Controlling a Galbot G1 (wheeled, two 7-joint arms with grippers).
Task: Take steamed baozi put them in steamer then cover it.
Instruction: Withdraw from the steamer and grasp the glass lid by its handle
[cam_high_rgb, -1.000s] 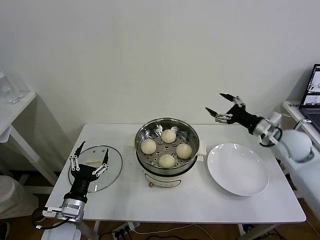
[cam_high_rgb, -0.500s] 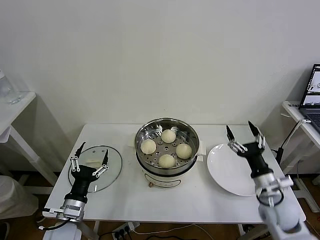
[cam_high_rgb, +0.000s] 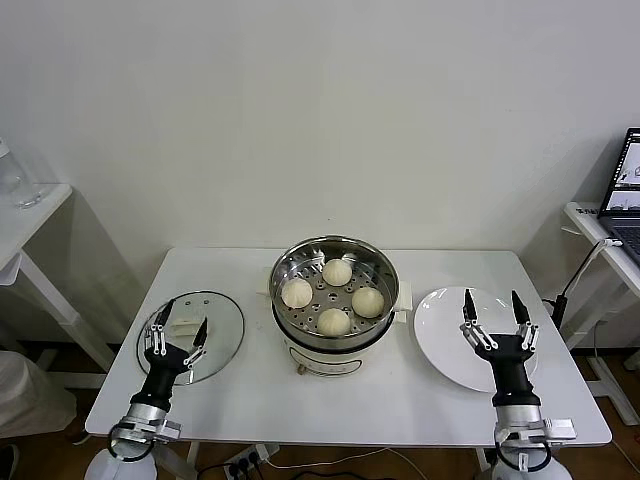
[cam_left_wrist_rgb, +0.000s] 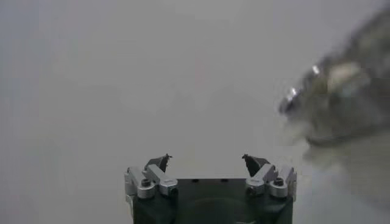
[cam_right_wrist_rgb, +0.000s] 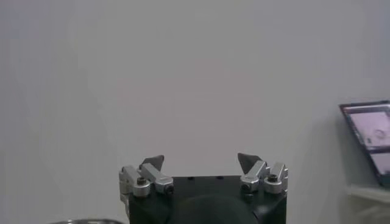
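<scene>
The steamer (cam_high_rgb: 334, 345), a shiny steel pot on a white base, stands mid-table with several cream-white baozi (cam_high_rgb: 297, 292) lying on its perforated tray. The cover (cam_high_rgb: 215, 350), a clear glass lid with a cream handle, lies flat on the table to the steamer's left. My left gripper (cam_high_rgb: 183, 318) stands open over the lid's near part, fingers pointing level toward the wall, holding nothing; the left wrist view shows that gripper (cam_left_wrist_rgb: 206, 158) open, with a blurred steel shape (cam_left_wrist_rgb: 341, 97) beside it. My right gripper (cam_high_rgb: 490, 297) stands open over the white plate's (cam_high_rgb: 440, 320) near side, nothing in it. The right wrist view shows that gripper (cam_right_wrist_rgb: 200, 158) empty too.
The white plate lies bare to the right of the steamer. A laptop (cam_high_rgb: 625, 185) sits on a side table at the far right, a clear jar (cam_high_rgb: 15, 180) on another at the far left. A white wall rises behind the table.
The right arm swung from high behind the plate a little lower, to above the plate's near side, fingers now pointing toward the wall. The left gripper drew back a little toward the front. Both stayed open.
</scene>
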